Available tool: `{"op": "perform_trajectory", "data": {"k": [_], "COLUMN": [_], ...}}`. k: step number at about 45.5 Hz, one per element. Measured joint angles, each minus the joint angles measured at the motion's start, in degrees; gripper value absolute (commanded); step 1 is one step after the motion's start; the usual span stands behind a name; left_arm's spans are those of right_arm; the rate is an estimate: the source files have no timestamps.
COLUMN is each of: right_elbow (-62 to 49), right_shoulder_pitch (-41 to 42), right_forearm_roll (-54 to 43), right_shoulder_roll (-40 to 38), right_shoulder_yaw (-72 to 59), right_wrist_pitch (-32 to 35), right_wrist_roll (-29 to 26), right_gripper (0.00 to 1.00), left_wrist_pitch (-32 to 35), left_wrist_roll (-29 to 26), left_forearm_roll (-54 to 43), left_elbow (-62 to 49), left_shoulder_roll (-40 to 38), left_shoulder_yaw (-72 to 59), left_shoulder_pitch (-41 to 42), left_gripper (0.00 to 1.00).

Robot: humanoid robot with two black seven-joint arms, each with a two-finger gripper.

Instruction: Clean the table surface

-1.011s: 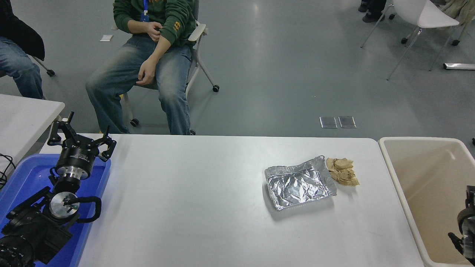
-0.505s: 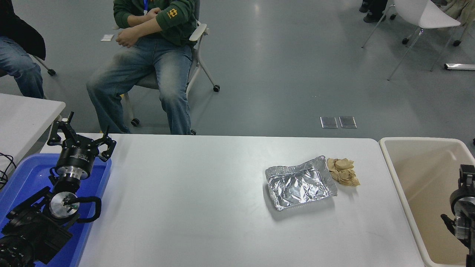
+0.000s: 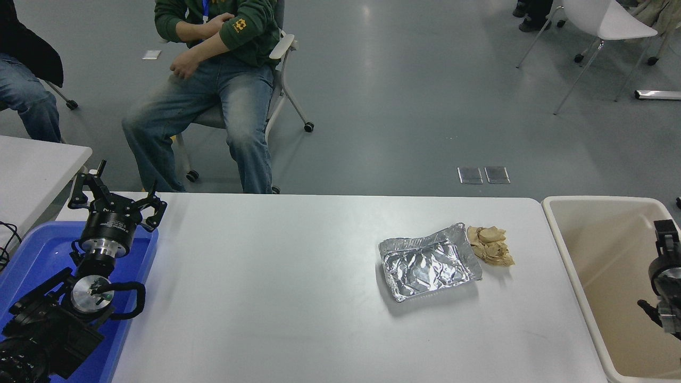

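Wide plain white tabletop (image 3: 276,298): crumpled silver foil tray (image 3: 429,262), flimsy, sharp-rimmed; pinch near rim. Tan crumpled paper wad (image 3: 491,245) touches tray's far-right corner: light, soft. My right gripper (image 3: 665,282) right of tray, over beige bin (image 3: 612,340); jaw state unclear. My left gripper (image 3: 114,205) far left of tray, spread, empty.

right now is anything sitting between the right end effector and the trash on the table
Nothing visible blocks it. The right end effector is over the beige bin at the table's right end. Between it and the foil tray with the crumpled brown paper lie only the bin's rim and bare table surface.
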Motion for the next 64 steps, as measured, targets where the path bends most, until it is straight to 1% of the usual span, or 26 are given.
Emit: {"op": "perform_trajectory", "data": {"k": [7,13,20,29,35,45,54,64], "right_elbow": [0.9,4.9,12.4,24.1,31.7,40.8,44.5,45.9], "right_shoulder_pitch": [1.2,2.1,2.7,2.8,2.6,1.8,1.6,2.4], "right_forearm_roll": [0.1,0.1,-0.4,-0.7,-0.8,-0.8,-0.9,-2.0], "right_shoulder_roll": [-1.0,-3.1,-7.0,-13.2,-16.8,-19.7,-20.3,-20.5], "right_shoulder_yaw": [1.0,5.7,10.5,13.3,14.6,17.9,18.8,16.4], "right_wrist_pitch": [0.1,0.1,0.2,0.5,2.0,6.5,14.3,22.8], "right_wrist_roll": [0.2,0.2,0.4,0.4,0.5,1.0,1.2,-1.0], "right_gripper": [0.99,0.99,0.99,0.99,0.99,0.99,0.99,0.99], "left_wrist_pitch": [0.0,0.0,0.0,0.0,0.0,0.0,0.0,0.0], "left_wrist_roll": [0.0,0.0,0.0,0.0,0.0,0.0,0.0,0.0], "left_forearm_roll": [0.0,0.0,0.0,0.0,0.0,0.0,0.0,0.0], "left_elbow": [0.0,0.0,0.0,0.0,0.0,0.0,0.0,0.0], "left_shoulder_roll": [0.0,0.0,0.0,0.0,0.0,0.0,0.0,0.0], "left_shoulder_yaw": [0.0,0.0,0.0,0.0,0.0,0.0,0.0,0.0], "left_shoulder_pitch": [0.0,0.0,0.0,0.0,0.0,0.0,0.0,0.0], "left_gripper": [1.0,1.0,1.0,1.0,1.0,1.0,1.0,1.0]}}
